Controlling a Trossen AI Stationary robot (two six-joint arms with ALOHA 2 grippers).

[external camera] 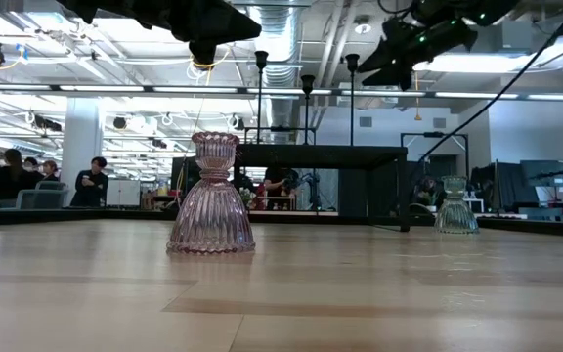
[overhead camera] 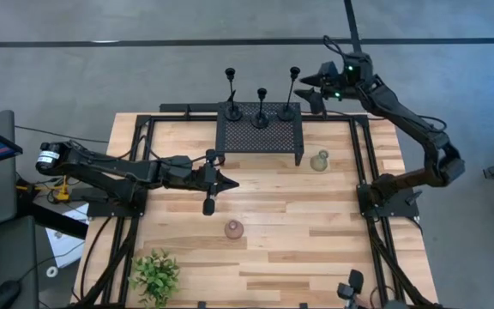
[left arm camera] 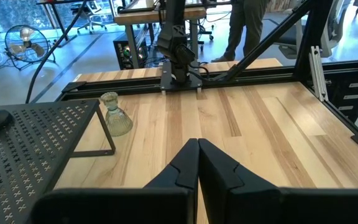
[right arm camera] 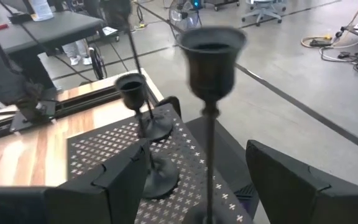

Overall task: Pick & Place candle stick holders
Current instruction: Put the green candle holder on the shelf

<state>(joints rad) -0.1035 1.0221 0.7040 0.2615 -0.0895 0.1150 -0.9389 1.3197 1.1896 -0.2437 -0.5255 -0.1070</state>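
Beside tallest candlestick (right arm camera: 210, 74), right pincer (overhead camera: 314, 88) wide open

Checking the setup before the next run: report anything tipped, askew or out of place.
Nothing stands out. All three black candlesticks stand upright on the perforated black stand. The pink glass holder and the clear glass holder also sit upright on the table.

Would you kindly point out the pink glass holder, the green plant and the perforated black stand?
pink glass holder (external camera: 211, 200), low view, on its ribbed flared body.
green plant (overhead camera: 155, 275), high view, on the middle of its leaves.
perforated black stand (overhead camera: 260, 136), high view, on bare mesh top.
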